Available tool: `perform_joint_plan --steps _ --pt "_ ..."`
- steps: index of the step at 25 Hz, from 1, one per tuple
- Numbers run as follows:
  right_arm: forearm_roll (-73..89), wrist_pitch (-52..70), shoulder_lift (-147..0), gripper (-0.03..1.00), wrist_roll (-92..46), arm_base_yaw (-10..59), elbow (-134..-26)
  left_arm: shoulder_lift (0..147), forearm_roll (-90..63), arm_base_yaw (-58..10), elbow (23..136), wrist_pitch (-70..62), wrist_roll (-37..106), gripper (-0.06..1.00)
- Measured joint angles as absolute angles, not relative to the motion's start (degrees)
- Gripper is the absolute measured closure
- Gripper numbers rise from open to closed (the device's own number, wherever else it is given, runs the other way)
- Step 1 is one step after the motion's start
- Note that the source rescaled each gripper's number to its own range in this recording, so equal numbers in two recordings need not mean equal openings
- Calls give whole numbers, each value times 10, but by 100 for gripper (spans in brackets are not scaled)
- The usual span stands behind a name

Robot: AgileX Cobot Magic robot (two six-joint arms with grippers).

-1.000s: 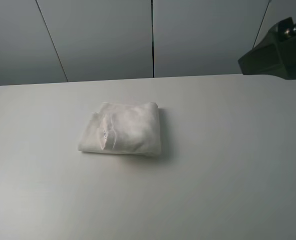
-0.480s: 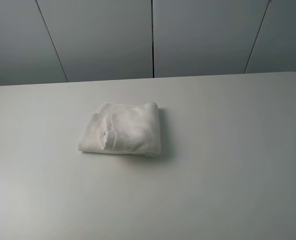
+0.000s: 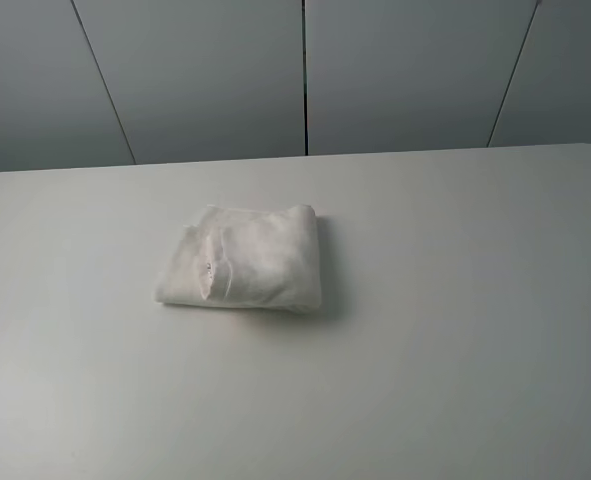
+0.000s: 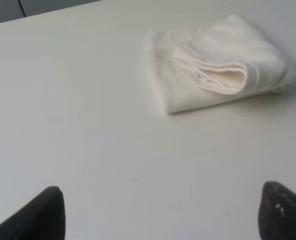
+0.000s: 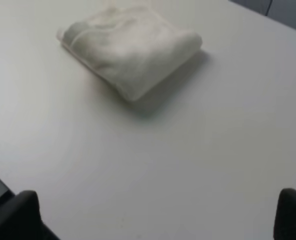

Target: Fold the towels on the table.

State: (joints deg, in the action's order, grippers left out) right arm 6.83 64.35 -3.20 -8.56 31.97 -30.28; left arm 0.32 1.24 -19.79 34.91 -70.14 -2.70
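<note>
**Towel lies folded, right arm now gone from the overhead view**

Towel (image 3: 241, 268) first, as seen past the jaws. On my left wrist view the two dark fingertips (image 4: 43, 215) stand at opposite edges of the picture, spread as wide as they go, with bare surface (image 4: 87, 150) between them and nothing in their hold. The right wrist view shows the same: both tips (image 5: 15, 215) far apart, gripping nothing, the towel well ahead of them rather than between them.

What has changed: a second ago the dark bulk of my right arm sat in the far right corner of the overhead picture. Half a second ago it had left, and it is absent now too. The towel has not shifted across those three pictures.

I read that as the folding being done, or very nearly. The cloth is a compact, several-layer bundle, sitting left of centre on the surface (image 3: 455, 330), with its small label (image 4: 201, 76) showing on an exposed folded edge and the border band beside it. One edge looks a bit puffy rather than pressed flat.

As for pose, both arms are drawn back toward my side, wrists held well above the surface and angled at the towel, each well apart from it. Neither appears overhead.
</note>
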Motion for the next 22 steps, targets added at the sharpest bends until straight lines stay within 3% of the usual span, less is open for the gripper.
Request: perform_joint_plan --steps 17,22 --pt "54 633 -2 -3 -120 317 -295 0 -10 -198 294 -625 0 -5" --pt "54 633 -2 -3 -116 244 -295 0 -11 -198 294 -624 -5 -5"
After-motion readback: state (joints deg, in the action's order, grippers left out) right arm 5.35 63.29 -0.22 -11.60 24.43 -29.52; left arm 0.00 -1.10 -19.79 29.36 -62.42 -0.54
